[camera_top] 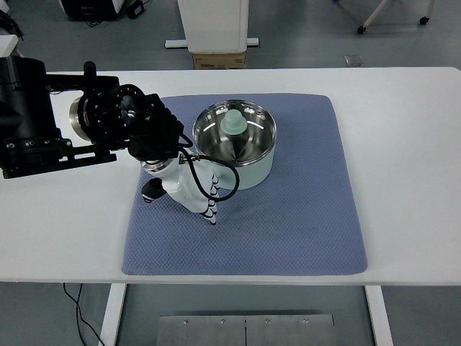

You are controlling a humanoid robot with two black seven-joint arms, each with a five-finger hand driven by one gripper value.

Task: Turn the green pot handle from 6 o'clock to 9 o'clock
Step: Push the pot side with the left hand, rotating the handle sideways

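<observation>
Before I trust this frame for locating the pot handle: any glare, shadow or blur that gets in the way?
Top view: sharp overall, evenly lit, only soft shadows on the blue mat. Bright curved reflections streak the glass lid of the green pot. The handle cannot be made out; the left hand and its black cable cover the pot's near-left side.

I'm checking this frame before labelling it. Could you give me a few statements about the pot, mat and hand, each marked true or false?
1. The pale green pot with a shiny steel inside stands on the blue-grey textured mat. True.
2. The pot is covered by a glass lid. False: it is open, with a pale green knobbed piece inside.
3. The left hand is at the pot's near-left side. True.
4. The right hand hovers over the pot. False: none shows.
</observation>
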